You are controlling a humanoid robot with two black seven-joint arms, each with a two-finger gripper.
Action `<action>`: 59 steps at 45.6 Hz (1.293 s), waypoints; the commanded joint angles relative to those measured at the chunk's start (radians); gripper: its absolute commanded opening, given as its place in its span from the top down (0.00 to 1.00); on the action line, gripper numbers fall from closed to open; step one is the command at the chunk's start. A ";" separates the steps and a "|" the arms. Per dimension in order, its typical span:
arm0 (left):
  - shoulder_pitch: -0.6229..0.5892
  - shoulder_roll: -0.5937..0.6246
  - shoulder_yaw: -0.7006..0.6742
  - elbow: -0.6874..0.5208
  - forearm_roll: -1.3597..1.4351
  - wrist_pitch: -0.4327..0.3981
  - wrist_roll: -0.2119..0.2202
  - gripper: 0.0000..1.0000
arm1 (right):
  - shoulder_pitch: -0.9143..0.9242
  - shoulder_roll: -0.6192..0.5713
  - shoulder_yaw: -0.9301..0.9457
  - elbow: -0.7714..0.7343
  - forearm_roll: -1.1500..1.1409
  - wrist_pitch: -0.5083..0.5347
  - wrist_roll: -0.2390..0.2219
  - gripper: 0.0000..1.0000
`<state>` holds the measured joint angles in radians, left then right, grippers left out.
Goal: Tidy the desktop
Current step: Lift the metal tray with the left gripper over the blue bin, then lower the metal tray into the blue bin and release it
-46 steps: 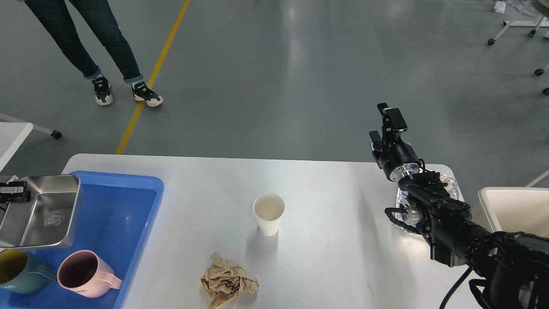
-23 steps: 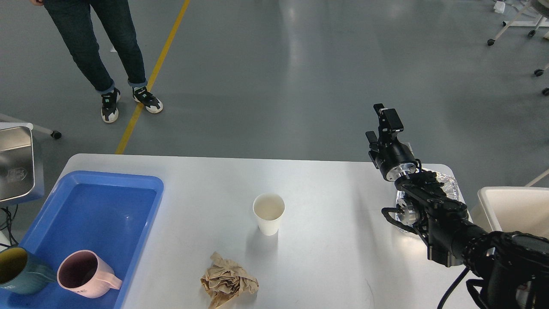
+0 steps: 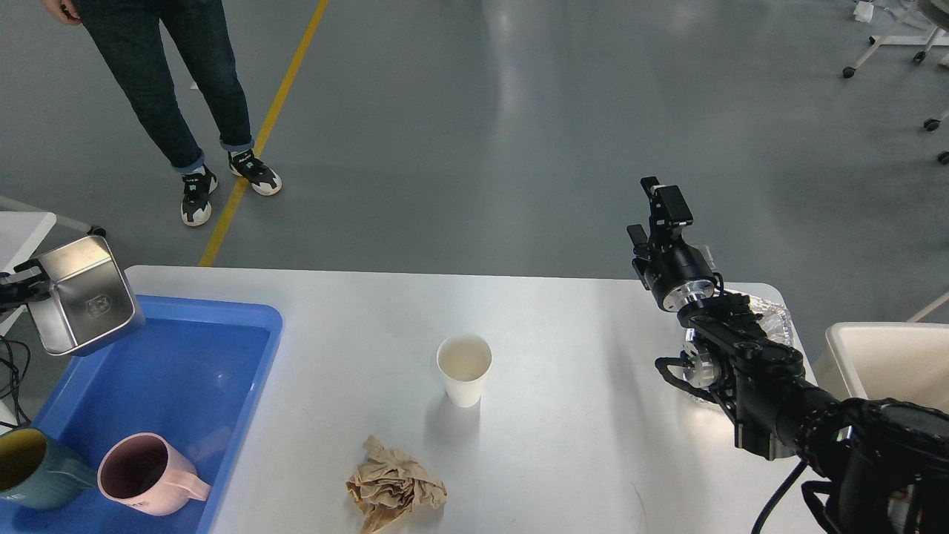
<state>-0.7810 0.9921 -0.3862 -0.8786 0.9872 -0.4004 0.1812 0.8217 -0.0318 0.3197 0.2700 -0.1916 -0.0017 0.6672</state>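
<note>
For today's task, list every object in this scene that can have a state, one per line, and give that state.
Paper cup: upright, empty, on the desktop.
Brown paper: crumpled, lying on the desktop.
Pink mug: upright in the blue tray.
Teal mug: upright in the tray.
Steel pan: tilted, held by the left gripper.
Foil tray: mostly hidden behind the right arm.
Right gripper: raised, holding nothing.

Pretty bright, even overhead light here. The grey floor [image 3: 519,111] has long pale glare streaks near the top edge, and the white desktop [image 3: 563,445] shines a bit toward its right side. Soft shadows only: one left of the paper cup [image 3: 465,368], a wider one under my right arm [image 3: 749,371]. Everything's sharp, no real blur, corners look straight enough.
</note>
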 commanded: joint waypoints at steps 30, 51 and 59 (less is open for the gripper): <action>0.088 -0.317 0.015 0.343 -0.024 0.121 -0.180 1.00 | -0.004 0.021 -0.001 -0.002 0.000 -0.001 0.000 0.00; 0.140 -0.366 0.030 0.398 -0.027 0.155 -0.189 1.00 | -0.006 0.023 -0.002 -0.002 -0.002 -0.001 0.000 0.00; 0.140 -0.371 0.033 0.403 -0.033 0.155 -0.189 0.99 | -0.006 0.030 -0.004 -0.006 -0.002 -0.001 0.000 0.00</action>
<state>-0.6414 0.6242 -0.3540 -0.4780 0.9561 -0.2460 -0.0075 0.8158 -0.0087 0.3168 0.2684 -0.1933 -0.0031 0.6673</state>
